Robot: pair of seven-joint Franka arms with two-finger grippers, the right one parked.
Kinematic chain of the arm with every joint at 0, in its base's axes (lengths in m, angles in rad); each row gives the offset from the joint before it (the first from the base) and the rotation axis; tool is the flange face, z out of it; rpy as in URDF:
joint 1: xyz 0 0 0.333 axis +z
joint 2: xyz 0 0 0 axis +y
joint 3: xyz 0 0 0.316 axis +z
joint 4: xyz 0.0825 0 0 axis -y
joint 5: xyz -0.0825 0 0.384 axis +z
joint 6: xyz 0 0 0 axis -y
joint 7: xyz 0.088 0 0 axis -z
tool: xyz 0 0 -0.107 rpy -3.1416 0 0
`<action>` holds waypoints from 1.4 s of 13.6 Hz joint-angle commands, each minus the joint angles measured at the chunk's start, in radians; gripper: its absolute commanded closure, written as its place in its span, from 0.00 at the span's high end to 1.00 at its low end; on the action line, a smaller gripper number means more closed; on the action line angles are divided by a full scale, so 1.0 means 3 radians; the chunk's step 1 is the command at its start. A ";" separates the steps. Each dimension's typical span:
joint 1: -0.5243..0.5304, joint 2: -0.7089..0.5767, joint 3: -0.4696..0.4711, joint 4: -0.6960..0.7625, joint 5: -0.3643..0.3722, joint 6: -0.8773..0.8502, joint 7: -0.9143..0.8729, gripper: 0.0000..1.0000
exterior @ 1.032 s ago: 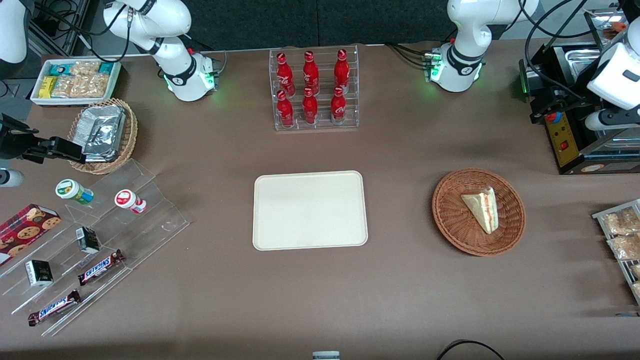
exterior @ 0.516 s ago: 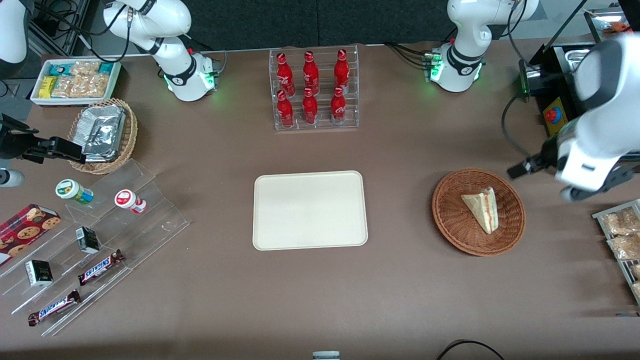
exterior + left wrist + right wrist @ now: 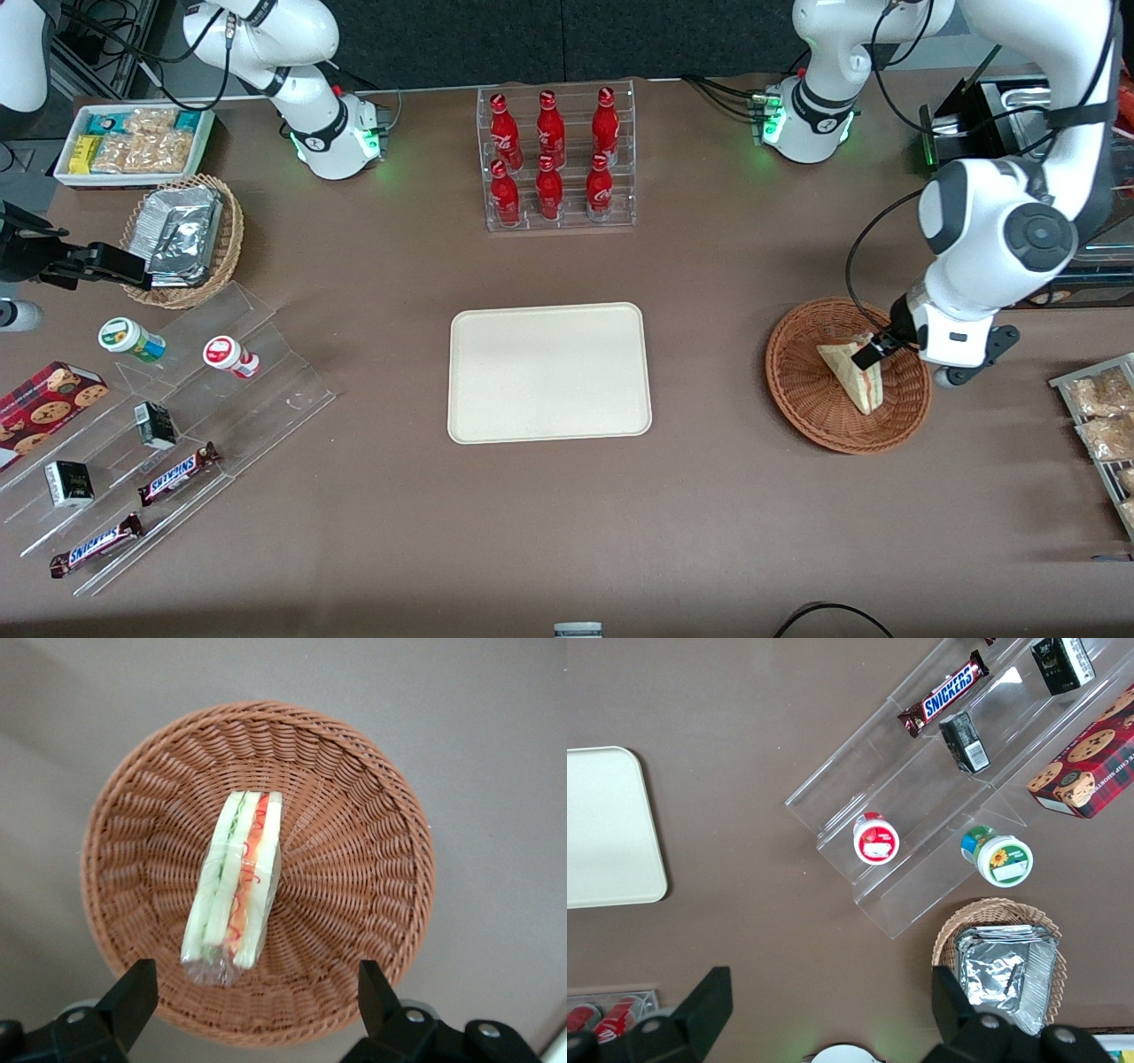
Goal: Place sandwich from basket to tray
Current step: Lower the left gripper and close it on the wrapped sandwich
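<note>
The brown surface (image 3: 726, 532) carries everything, and the cream tray (image 3: 549, 372) lies flat in its middle with nothing on it. The clear rack of red bottles (image 3: 556, 159) stands at 12 o'clock from the tray, farther from the front camera. At 3 o'clock from the tray in the front view, toward the working arm's end of the surface, sits the round reddish-brown basket (image 3: 815, 408), well apart from the tray. The pincer (image 3: 873, 347) of the left arm hangs above the basket, over its 1 o'clock part in the front view. In the left wrist view the two dark fingers (image 3: 133, 997) stand wide apart and hold nothing, and the basket (image 3: 354, 859) shows between them, lower than they are. The sandwich (image 3: 855, 377) lies inside the basket near its middle. In the wrist view the sandwich (image 3: 235, 890) rests on the woven bottom with its red and green layers turned upward, in clear wrapping.
</note>
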State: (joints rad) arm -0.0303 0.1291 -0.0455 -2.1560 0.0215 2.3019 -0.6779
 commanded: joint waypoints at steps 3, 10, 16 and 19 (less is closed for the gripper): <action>-0.0011 0.0112 -0.0022 -0.0248 0.0526 0.0212 -0.0062 1.00; 0.0024 0.0300 -0.0022 -0.0335 0.0542 0.0625 -0.0072 0.97; 0.0030 0.0311 -0.0022 -0.0325 0.0542 0.0580 -0.0072 0.03; 0.0009 0.0006 -0.0032 -0.0035 0.0532 -0.0224 -0.0006 0.00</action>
State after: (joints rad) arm -0.0302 0.2170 -0.0465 -2.2187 0.1616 2.3891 -0.6798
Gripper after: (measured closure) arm 0.696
